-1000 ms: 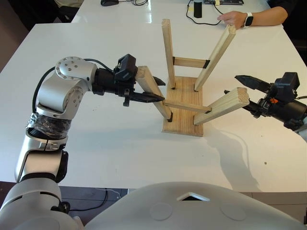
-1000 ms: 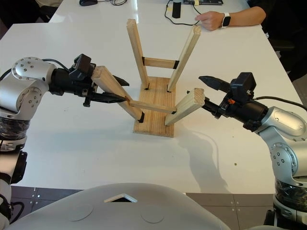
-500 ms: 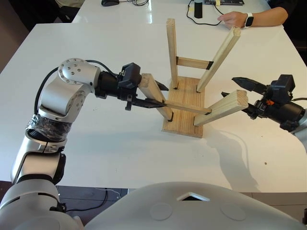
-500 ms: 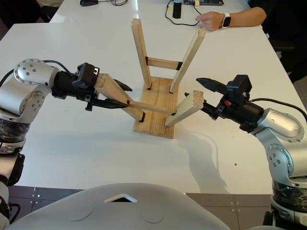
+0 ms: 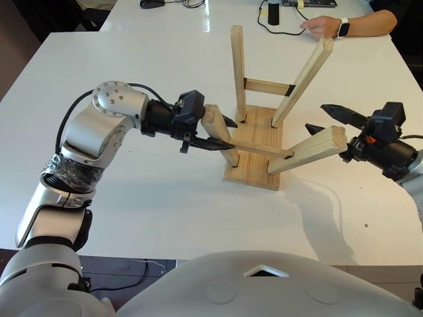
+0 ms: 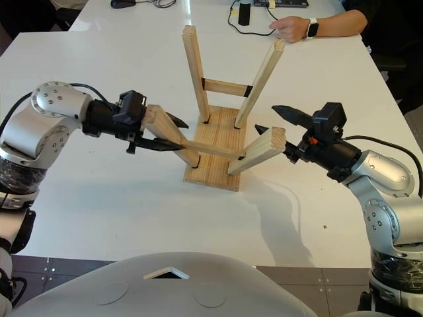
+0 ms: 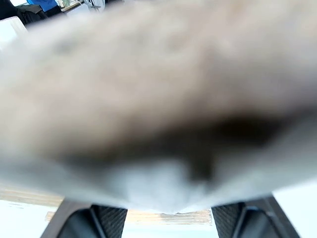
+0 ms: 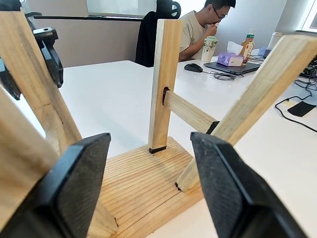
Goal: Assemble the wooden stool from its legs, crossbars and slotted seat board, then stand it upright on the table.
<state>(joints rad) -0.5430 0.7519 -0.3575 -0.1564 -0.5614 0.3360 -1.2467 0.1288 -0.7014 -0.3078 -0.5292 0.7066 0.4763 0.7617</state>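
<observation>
Stool (image 5: 254, 166) upside-down; left claw (image 5: 230, 134) clamps leg (image 5: 229, 154); right claw (image 5: 316, 117) spread.

**No print I can read from here**

Watching the right wrist feed, I see printed labels on the bottle (image 8: 246, 45) and the small box (image 8: 228, 59) on the far desk, but the lettering is too small for me to read.

White table (image 5: 132, 198), black computer mouse (image 5: 151, 3) at its far edge, small black cylinder (image 5: 272, 13) with cable (image 5: 284, 30), laptop (image 8: 233, 68), tissue box (image 8: 229, 59), paper cup (image 8: 210, 49), black office chair (image 8: 163, 7) behind.
</observation>
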